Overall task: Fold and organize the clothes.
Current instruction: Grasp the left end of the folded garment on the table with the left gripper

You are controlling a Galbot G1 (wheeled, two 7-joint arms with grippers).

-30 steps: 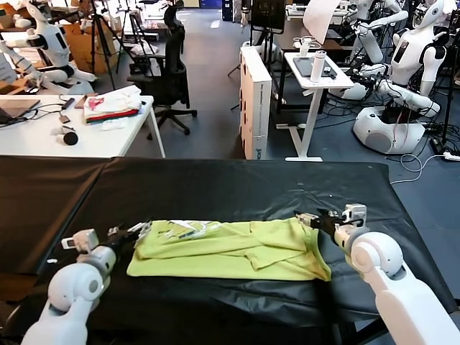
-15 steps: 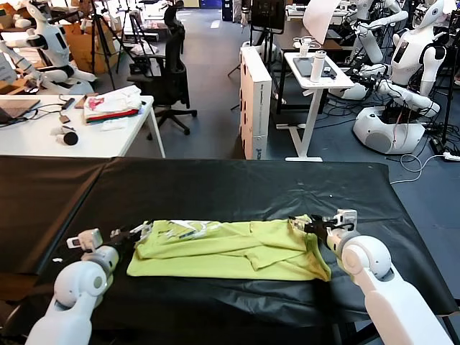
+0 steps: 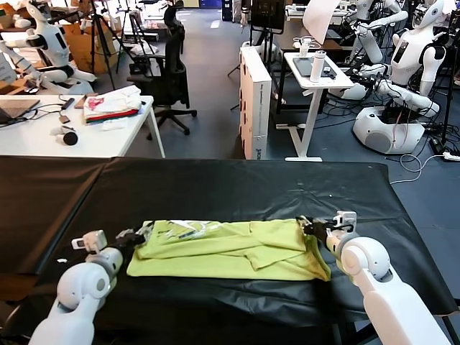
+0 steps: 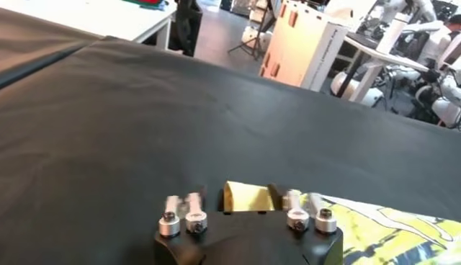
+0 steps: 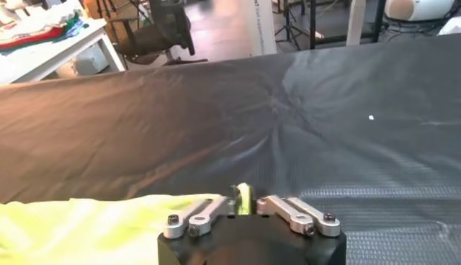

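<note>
T-shirt (image 3: 230,250): lay folded lengthwise on the black table (image 3: 215,187), near its front edge | left gripper (image 3: 136,237): at the shirt's left end, fingers closing on a fold of fabric | right gripper (image 3: 310,228): clamped on the shirt's right corner

The T-shirt (image 3: 230,250) is bright yellow-green, with a white printed patch (image 3: 180,230) at one end. It lies on a black table cover (image 3: 237,187) that has tiny white specks on it. Behind the black table stands a white desk (image 3: 72,136), and on it is a cloth pile (image 3: 111,105) of white, pink and red. Past the black table there is also a black office chair (image 3: 169,65) and a white box (image 3: 255,100).
</note>
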